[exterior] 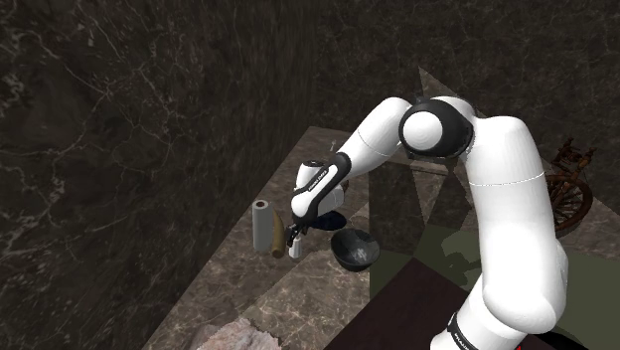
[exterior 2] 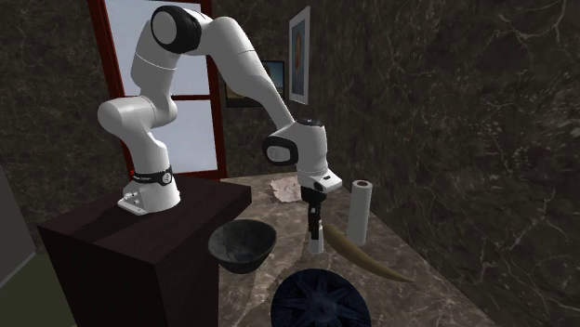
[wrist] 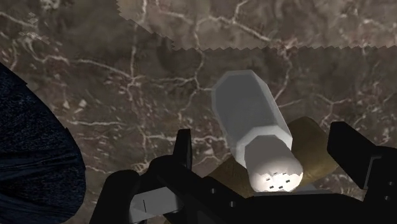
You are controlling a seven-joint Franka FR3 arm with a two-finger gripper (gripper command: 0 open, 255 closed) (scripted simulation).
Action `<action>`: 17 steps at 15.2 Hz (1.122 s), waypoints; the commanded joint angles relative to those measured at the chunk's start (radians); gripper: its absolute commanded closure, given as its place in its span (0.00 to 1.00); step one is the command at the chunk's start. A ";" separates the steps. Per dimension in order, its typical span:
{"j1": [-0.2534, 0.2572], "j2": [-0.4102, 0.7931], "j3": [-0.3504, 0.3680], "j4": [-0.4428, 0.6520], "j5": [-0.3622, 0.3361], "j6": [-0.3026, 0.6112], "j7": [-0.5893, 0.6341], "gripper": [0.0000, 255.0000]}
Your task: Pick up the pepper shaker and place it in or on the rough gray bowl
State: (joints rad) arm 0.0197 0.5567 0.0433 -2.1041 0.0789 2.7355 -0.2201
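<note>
The pepper shaker is a pale grey-white cylinder with small holes in its cap. It stands on the marble top between my gripper's two black fingers. The fingers stand apart on either side of it, open, and I see no contact. In the shoulder view the gripper hangs straight over the shaker. The second exterior view shows the gripper low on the shaker. The rough dark grey bowl sits empty beside them, toward the stand.
A white paper roll stands just beyond the shaker. A curved brown horn-like piece lies at the shaker's foot. A dark blue round object rests nearby. Crumpled paper lies near the stand.
</note>
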 commanded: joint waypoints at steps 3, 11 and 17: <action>0.000 0.000 0.000 0.000 0.000 0.000 0.000 1.00; 0.001 0.001 0.000 0.000 0.000 0.001 0.001 1.00; 0.001 -0.061 -0.001 -0.013 -0.001 -0.048 0.004 1.00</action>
State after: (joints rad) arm 0.0209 0.5077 0.0420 -2.1133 0.0776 2.6961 -0.2163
